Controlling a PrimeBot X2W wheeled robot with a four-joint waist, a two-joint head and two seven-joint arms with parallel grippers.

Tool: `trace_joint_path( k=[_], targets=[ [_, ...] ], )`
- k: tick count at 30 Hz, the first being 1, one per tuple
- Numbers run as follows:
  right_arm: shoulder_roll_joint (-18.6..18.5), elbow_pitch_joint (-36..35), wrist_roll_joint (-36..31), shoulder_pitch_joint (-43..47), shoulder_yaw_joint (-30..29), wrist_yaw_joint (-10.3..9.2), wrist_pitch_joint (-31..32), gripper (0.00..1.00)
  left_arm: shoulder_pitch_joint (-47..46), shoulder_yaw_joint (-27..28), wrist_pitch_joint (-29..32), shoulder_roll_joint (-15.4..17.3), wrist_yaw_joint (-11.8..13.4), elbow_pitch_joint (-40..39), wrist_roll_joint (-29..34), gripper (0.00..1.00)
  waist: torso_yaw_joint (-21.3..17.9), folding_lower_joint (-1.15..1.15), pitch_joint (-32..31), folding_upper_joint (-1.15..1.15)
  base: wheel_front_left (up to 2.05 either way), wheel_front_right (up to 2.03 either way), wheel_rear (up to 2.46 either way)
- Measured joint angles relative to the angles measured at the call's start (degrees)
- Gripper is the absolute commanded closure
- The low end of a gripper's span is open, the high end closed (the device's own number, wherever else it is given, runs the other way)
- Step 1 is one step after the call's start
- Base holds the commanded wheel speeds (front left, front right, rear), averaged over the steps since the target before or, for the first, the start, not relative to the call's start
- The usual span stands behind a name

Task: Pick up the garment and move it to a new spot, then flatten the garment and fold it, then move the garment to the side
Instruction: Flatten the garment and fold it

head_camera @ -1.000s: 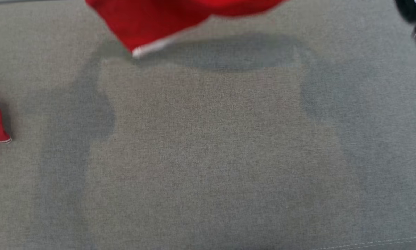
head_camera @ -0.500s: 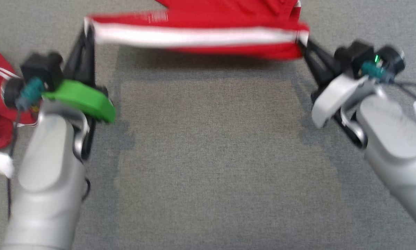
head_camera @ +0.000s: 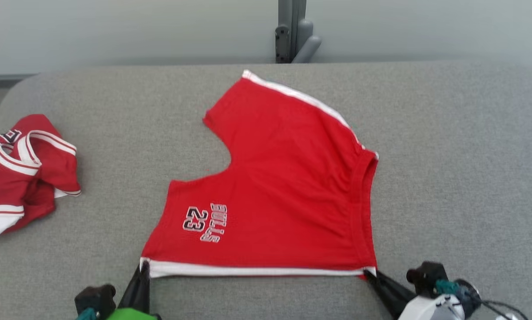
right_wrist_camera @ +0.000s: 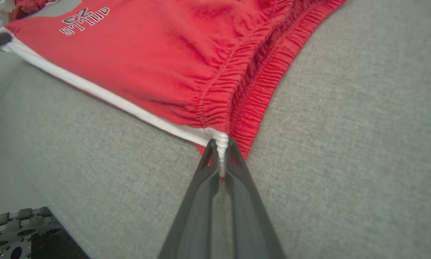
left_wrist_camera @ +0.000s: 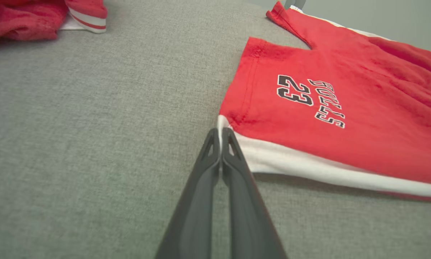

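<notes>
Roughly in the middle of the head view, the garment [head_camera: 283, 195], a pair of red shorts, lies spread on the grey cloth-covered desk [head_camera: 448, 155]. One leg reaches toward the top centre of the frame and the other toward the lower left. The elastic waistband [head_camera: 363, 209] runs down the right side. A white band [head_camera: 257, 269] runs along the bottom edge. The lettering "BULLS 23" [head_camera: 206, 222] sits near the lower-left corner of the cloth.

The left pincer [head_camera: 142, 266] rises from the bottom left of that frame. Its fingers are pressed together on the white corner at the leg hem. In the left wrist view the two dark fingers [left_wrist_camera: 233, 154] meet at their tips [left_wrist_camera: 221, 131] with the corner of the shorts [left_wrist_camera: 345, 126] nipped between them.

The right pincer [head_camera: 368, 273] comes in from the bottom right and is clamped on the opposite corner, where the white band meets the waistband. In the right wrist view its tips [right_wrist_camera: 221, 144] pinch a bunched bit of white cloth. The red fabric [right_wrist_camera: 158, 54] spreads away toward the upper left of that frame.

Well apart from the shorts, at the left edge of the head view, a second red-and-white garment [head_camera: 26, 178] lies crumpled on the desk. A grey post [head_camera: 292, 31] stands beyond the desk's far edge at the top centre.
</notes>
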Motion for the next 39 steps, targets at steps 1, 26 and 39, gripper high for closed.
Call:
trace_joint_path(
  k=[1,26,39],
  targets=[
    [0.5,-0.2,-0.3,2.0,-0.8,0.00,0.0,1.00,1.6,0.3,0.0,0.1,0.0,-0.8,0.1,1.00,0.0,0.00,-1.0,0.00,0.00,0.00,0.00],
    [4.6,-10.5,-3.6,-1.9,-14.6,0.00,0.1,1.00,-16.6,-5.4,-0.1,7.5,-0.1,-6.5,2.9,1.00,-1.9,0.00,0.8,0.00,0.00,0.00,0.00],
    [13.3,-7.8,-4.3,-14.2,-22.6,-0.02,0.1,1.00,-50.0,-20.7,0.0,10.1,-0.1,14.8,2.4,1.00,-6.3,0.00,17.1,0.00,0.00,0.00,0.00]
  ],
)
